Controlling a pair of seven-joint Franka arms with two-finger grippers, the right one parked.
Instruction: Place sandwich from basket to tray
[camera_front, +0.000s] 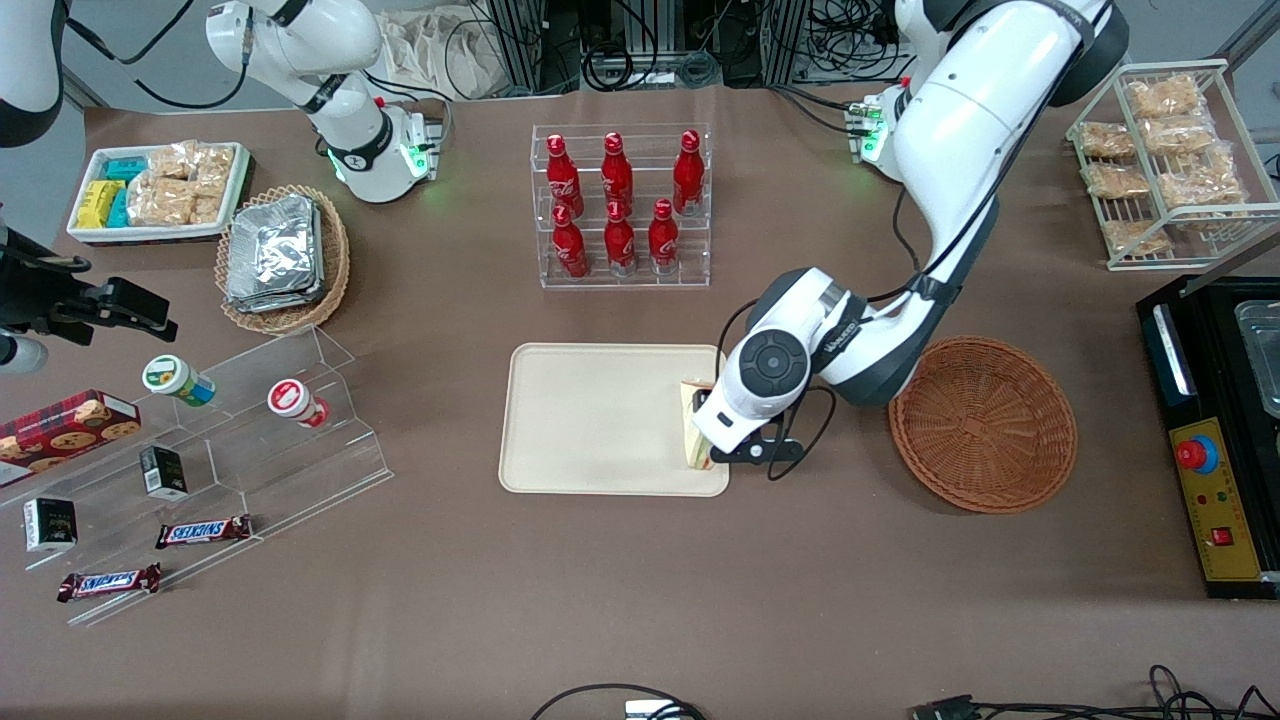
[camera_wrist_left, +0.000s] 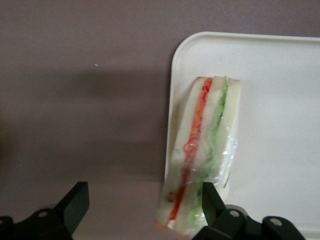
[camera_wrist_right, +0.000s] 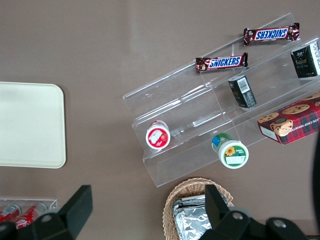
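Observation:
The sandwich (camera_front: 692, 424) (camera_wrist_left: 202, 150), a clear-wrapped wedge with orange-red and green filling, lies on the cream tray (camera_front: 600, 420) (camera_wrist_left: 280, 125). It is at the tray's edge nearest the basket, and one end reaches over the rim. My left gripper (camera_front: 706, 440) (camera_wrist_left: 142, 194) hovers just above it and is open. The sandwich's end lies between the wide-apart fingers, close against one finger (camera_wrist_left: 210, 200) and far from the other. The reddish-brown wicker basket (camera_front: 985, 425) sits empty beside the tray, toward the working arm's end.
A clear rack of red bottles (camera_front: 620, 205) stands farther from the front camera than the tray. A clear stepped shelf (camera_front: 250, 440) with snacks, a foil-packet basket (camera_front: 283, 257) and a white bin (camera_front: 160, 190) lie toward the parked arm's end. A wire rack (camera_front: 1165, 160) and a black box (camera_front: 1215, 430) are near the basket.

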